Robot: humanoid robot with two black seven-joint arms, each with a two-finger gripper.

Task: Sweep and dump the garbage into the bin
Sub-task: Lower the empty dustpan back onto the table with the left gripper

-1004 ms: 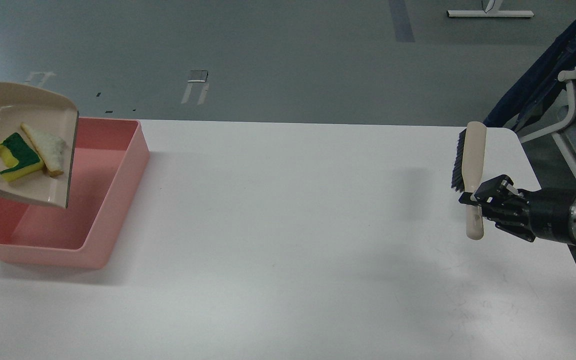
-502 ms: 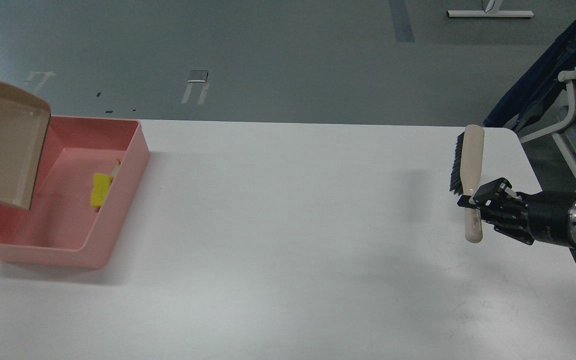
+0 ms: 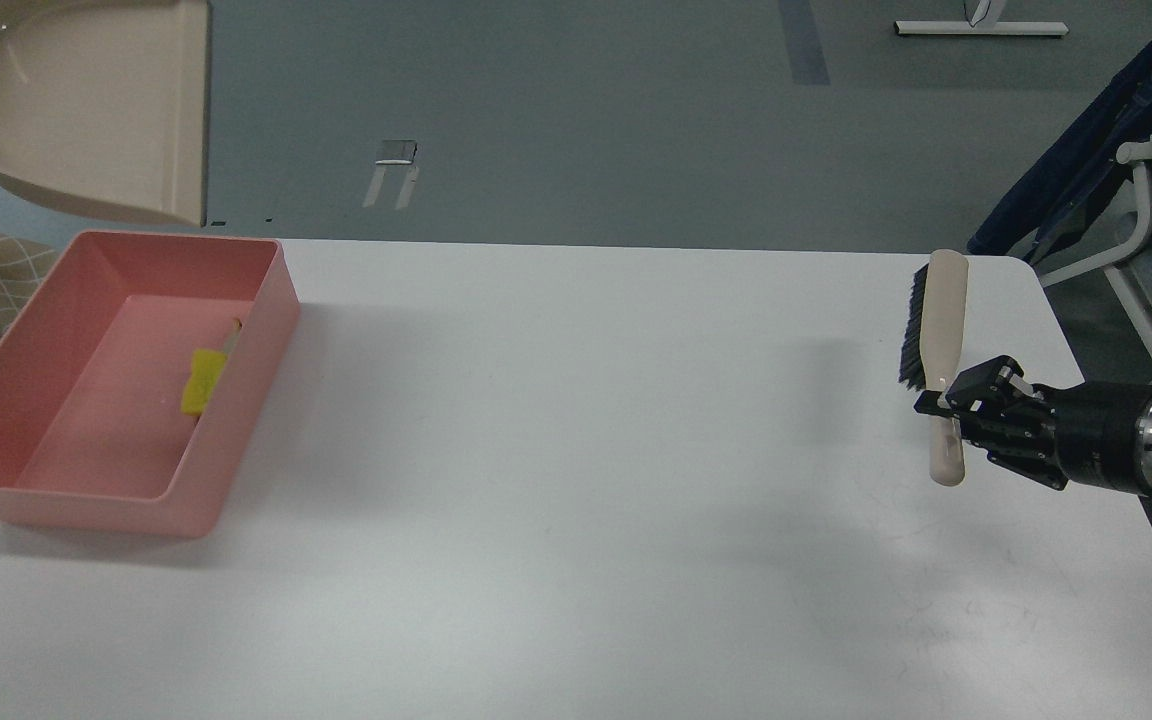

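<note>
The pink bin [image 3: 56, 400] is sitting at the table's [image 3: 576, 480] left far corner, shallow, rectangular, with sloped walls. The garbage is lying inside against its right wall: a yellow sponge piece [image 3: 200, 381] and, just behind it, a whitish stick-like piece [image 3: 232, 335], largely hidden. The right gripper [image 3: 946, 408] is clamping the handle of the beige brush [image 3: 939, 350], bristles facing left, above the table's right side. The left gripper is not showing. Compared with half a second earlier, the beige dustpan [image 3: 86, 110] is now higher, clear of the bin, and empty; the brush is unchanged.
</note>
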